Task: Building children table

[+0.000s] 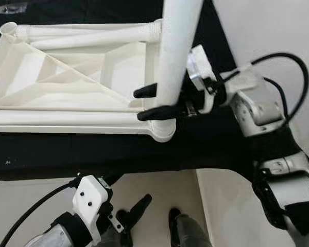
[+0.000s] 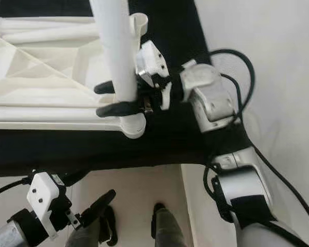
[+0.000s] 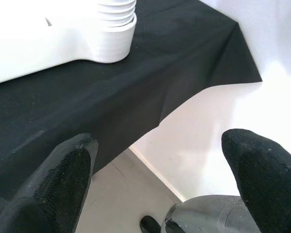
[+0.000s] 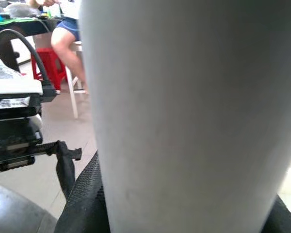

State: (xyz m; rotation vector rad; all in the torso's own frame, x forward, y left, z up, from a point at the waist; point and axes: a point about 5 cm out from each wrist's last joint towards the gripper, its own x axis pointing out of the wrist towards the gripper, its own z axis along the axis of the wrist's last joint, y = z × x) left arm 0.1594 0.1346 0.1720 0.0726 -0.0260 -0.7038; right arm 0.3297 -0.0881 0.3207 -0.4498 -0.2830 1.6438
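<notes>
No writing can be read on the white plastic tabletop (image 1: 67, 77). The right gripper (image 1: 155, 102) is clamped on an upright white leg (image 1: 177, 46) at its corner socket. The left gripper (image 1: 129, 213) hangs low, fingers apart

White leg (image 1: 175, 51) and white tabletop (image 1: 67, 77) on my black-clothed counter (image 1: 92, 154); my right tool (image 1: 152, 103) black.

The right gripper (image 1: 153, 102) reaches out sideways, its two black fingers closed around the white leg. The left gripper (image 1: 154, 211) hangs low, fingers spread apart.
</notes>
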